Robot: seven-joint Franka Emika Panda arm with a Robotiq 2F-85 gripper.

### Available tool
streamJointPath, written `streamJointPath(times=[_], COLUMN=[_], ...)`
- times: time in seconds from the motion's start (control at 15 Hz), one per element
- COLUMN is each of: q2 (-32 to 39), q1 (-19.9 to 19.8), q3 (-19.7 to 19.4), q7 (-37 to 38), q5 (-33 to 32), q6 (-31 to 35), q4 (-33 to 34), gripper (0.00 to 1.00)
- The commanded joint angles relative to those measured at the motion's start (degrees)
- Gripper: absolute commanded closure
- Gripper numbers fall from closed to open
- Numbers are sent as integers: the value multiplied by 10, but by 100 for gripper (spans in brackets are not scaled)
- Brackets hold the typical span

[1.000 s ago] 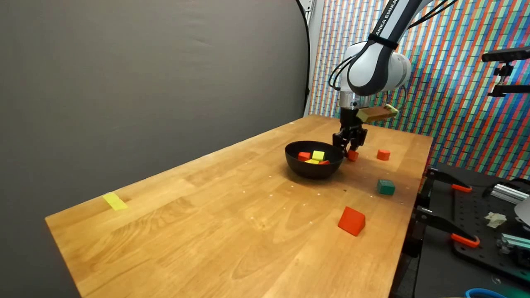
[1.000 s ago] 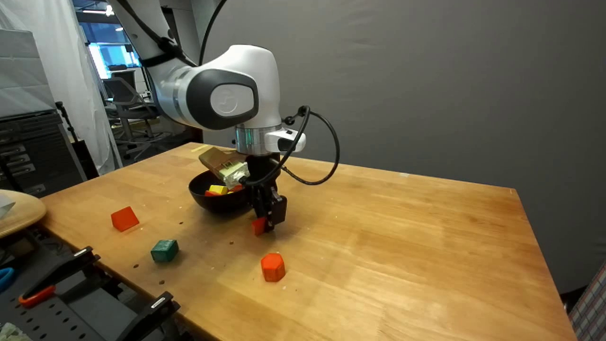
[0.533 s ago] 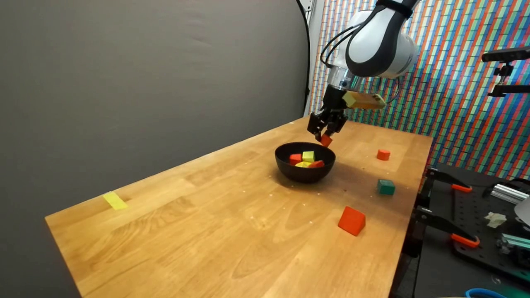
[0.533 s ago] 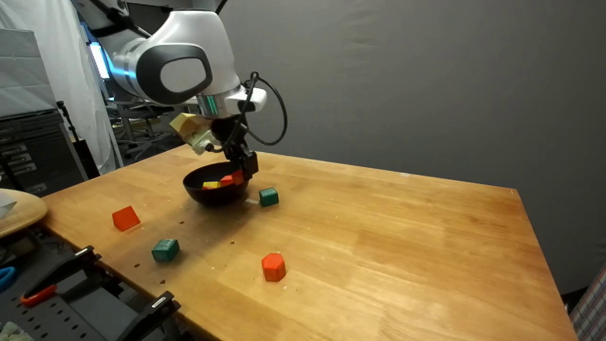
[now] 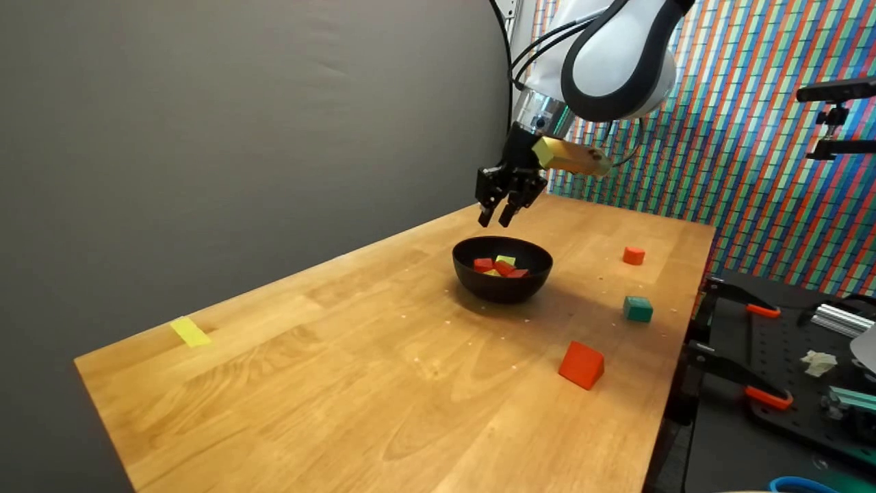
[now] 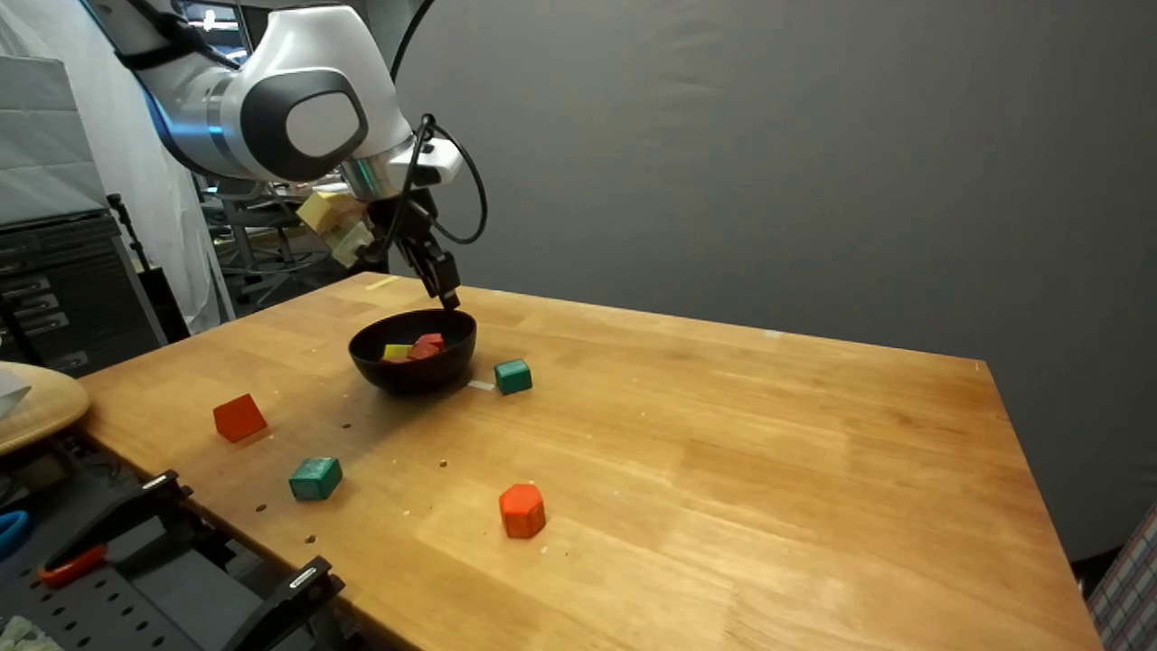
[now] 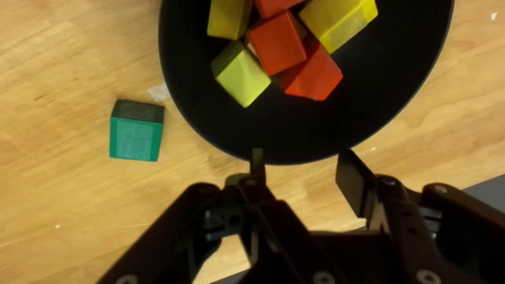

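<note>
Nearest green block [image 7: 136, 139]: hidden by the black bowl [image 5: 503, 291] in an exterior view
Black bowl: far side cut off at my wrist view's top
My fingers [image 7: 351, 179]: bases cut off below

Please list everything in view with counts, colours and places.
Table: one, brown, centre
Bowl: one, black, on table
Piled blocks: at least six, red and yellow, inside bowl
Loose blocks: two, green, beside bowl and near table edge
Wedge: one, red, on table
Hexagonal block: one, orange, on table
Tape strip: one, yellow, near table corner
Clamps: two, black and orange, table edge
Backdrop: one, grey, behind table
Striped screen: one, multicoloured, beyond table
Camera-like device: one, black, before screen
Cabinet: one, dark, background
Clutter: several, mixed colours, side bench
Arm: one, white and black, above table
Gripper: one, black, open above bowl
Wrist box: one, yellow-brown, beside gripper
</note>
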Motion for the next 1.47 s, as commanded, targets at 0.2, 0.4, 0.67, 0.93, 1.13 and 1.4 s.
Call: streamJointPath(times=[0.2, 0.4, 0.67, 0.93, 1.13, 1.4], q2=[-9, 12, 25, 59, 86, 123], q1=[35, 64, 18, -9, -36, -70], q3=[-53, -106, -75, -78, -71, -50], q7=[52, 144, 196, 214, 176, 125], q5=[-20, -39, -18, -43, -39, -13], q6=[-48, -89, -161, -204, -204, -202], q4=[18, 49, 90, 128, 141, 156], gripper=[11, 0, 0, 0, 0, 0])
